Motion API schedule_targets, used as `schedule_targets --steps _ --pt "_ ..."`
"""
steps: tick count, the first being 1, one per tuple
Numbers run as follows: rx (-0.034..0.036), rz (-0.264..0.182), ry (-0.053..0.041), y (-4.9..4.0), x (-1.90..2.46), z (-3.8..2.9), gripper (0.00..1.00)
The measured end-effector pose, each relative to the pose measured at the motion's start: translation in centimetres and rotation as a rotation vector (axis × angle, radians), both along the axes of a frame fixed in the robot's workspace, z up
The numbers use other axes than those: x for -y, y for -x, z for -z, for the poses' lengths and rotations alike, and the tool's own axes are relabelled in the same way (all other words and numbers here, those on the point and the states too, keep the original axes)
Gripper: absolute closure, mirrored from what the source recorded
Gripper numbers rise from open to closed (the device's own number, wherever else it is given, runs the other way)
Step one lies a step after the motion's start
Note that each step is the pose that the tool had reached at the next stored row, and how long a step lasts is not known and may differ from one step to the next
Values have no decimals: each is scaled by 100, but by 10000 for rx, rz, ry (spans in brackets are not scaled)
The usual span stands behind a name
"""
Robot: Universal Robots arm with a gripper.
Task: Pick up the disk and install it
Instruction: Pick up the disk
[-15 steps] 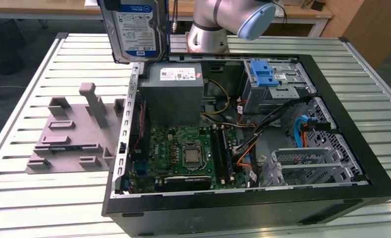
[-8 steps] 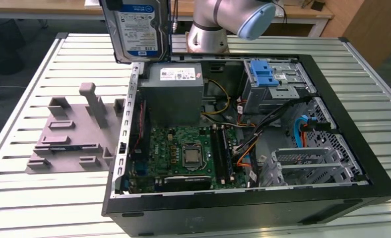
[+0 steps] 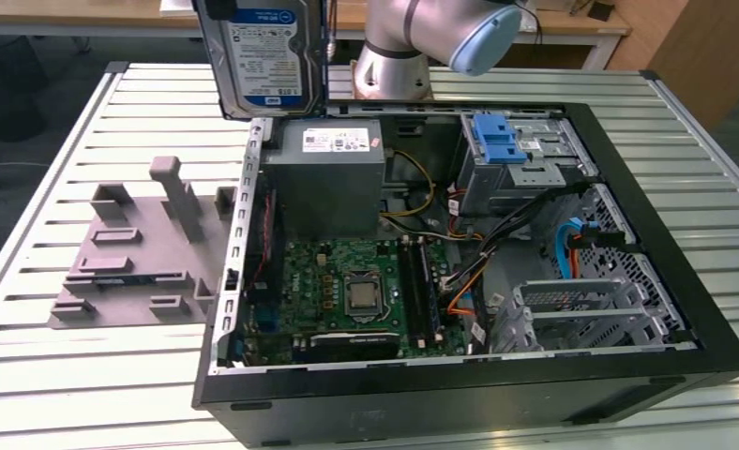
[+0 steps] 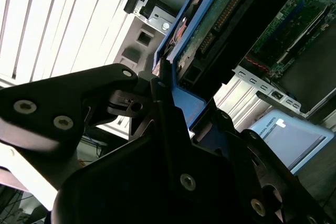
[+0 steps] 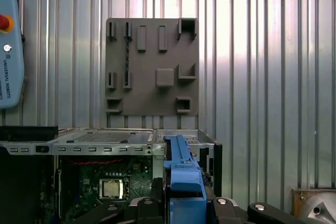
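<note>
While the robot arm (image 3: 420, 37) reaches in from behind the open computer case (image 3: 470, 394), the disk (image 3: 267, 56) hangs upright in the air just above the case's back corner, on the exterior view's left. Its blue-and-white label faces the room and its lower edge sits close over the case's rim, apart from it.

In the second wrist view the gripper (image 4: 184, 103) is clenched on the disk. Its 2 black fingers (image 4: 157, 90) press against the blue rail (image 4: 181, 40), with the drive's green circuit board turned toward that camera.

Inside the case, the grey power supply (image 3: 332, 169) lies right below the disk. The silver drive cage (image 3: 526, 159) with its blue latch sits at the back on the exterior view's right, well apart from the disk. The green motherboard (image 3: 357, 281) covers the case floor in front of the power supply.

Beside the case, on the exterior view's left, 1 grey fixture plate (image 3: 132, 253) with raised blocks rests on the slatted metal table (image 3: 695, 159).
</note>
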State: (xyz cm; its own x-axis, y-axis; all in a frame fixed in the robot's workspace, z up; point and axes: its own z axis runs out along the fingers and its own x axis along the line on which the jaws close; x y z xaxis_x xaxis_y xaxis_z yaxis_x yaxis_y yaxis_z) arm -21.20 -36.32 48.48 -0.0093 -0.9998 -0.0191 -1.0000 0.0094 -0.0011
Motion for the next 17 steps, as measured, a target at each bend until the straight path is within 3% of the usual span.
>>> schedule_targets --steps 17 --pt "1 0 0 -72 0 0 64"
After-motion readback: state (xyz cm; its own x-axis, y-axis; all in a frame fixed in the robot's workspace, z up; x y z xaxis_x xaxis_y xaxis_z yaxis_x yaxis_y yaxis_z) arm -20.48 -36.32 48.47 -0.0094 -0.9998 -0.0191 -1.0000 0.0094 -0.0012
